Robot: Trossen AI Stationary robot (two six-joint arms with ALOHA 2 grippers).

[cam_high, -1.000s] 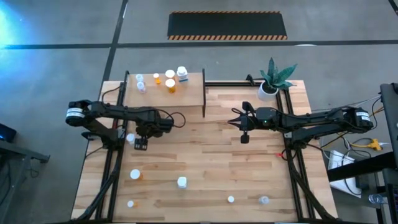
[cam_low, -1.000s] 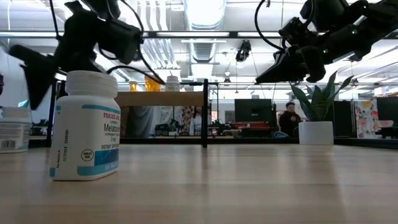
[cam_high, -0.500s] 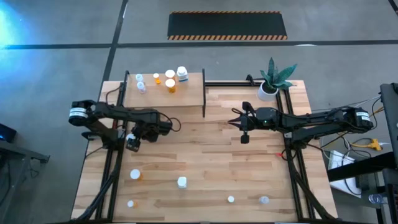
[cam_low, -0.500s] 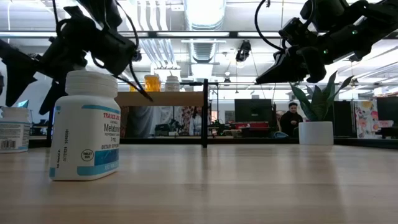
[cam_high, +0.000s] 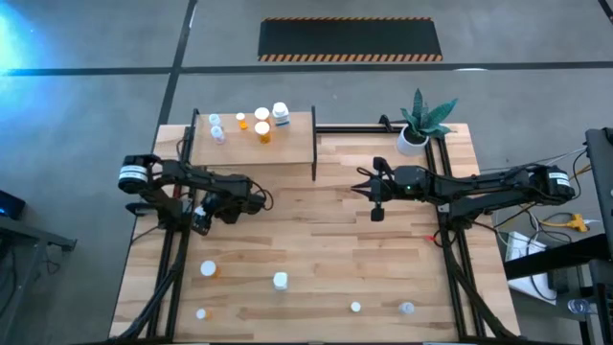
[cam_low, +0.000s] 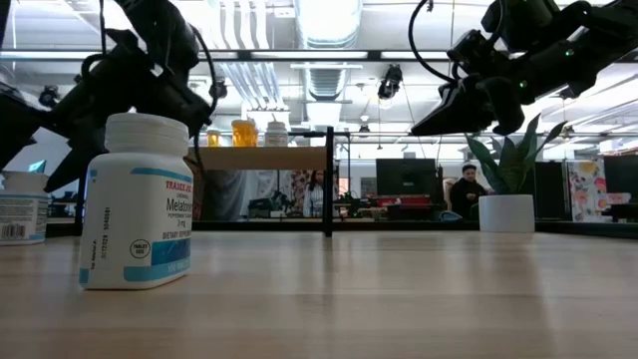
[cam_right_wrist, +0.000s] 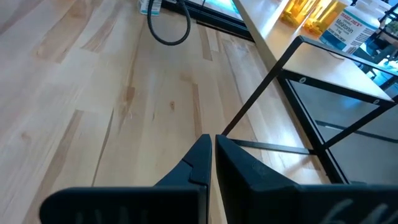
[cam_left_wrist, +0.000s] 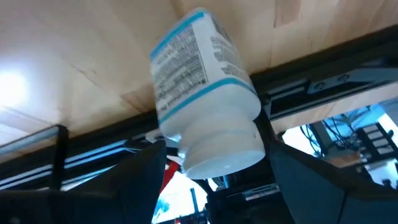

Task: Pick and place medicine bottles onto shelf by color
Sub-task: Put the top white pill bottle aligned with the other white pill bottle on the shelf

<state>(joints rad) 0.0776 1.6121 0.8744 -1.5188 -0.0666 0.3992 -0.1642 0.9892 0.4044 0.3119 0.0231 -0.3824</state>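
A white medicine bottle [cam_left_wrist: 199,74] with blue bands stands by the table's left edge, its white cap [cam_left_wrist: 224,149] toward my left wrist. My left gripper [cam_high: 200,217] [cam_left_wrist: 216,154] is open, slanting down over it with one finger on each side of the cap. In the high view the gripper hides most of this bottle. The shelf [cam_high: 287,149] at the far left carries several bottles, orange [cam_high: 261,126] and white [cam_high: 280,113]. My right gripper [cam_high: 362,188] [cam_right_wrist: 211,152] hangs shut above the table's middle, right of the shelf. My left gripper's fingers [cam_left_wrist: 140,183] stand on either side of the white bottle's cap [cam_left_wrist: 186,158], coming slanting down from above. Whether they touch the cap, I cannot tell. The bottle rests on the table.
Several more bottles stand near the table's front: an orange one [cam_high: 208,269], a white one [cam_high: 280,281] [cam_low: 135,204] and small ones [cam_high: 355,307] [cam_high: 407,309]. A potted plant [cam_high: 417,125] is at the far right. Black frame rails [cam_high: 172,249] run along both sides.
My left gripper has moved toward the table's left edge and down, rolling at the wrist. It now covers most of the white bottle, which a second ago showed beside it. Its fingers stay open. The bottle has not moved.
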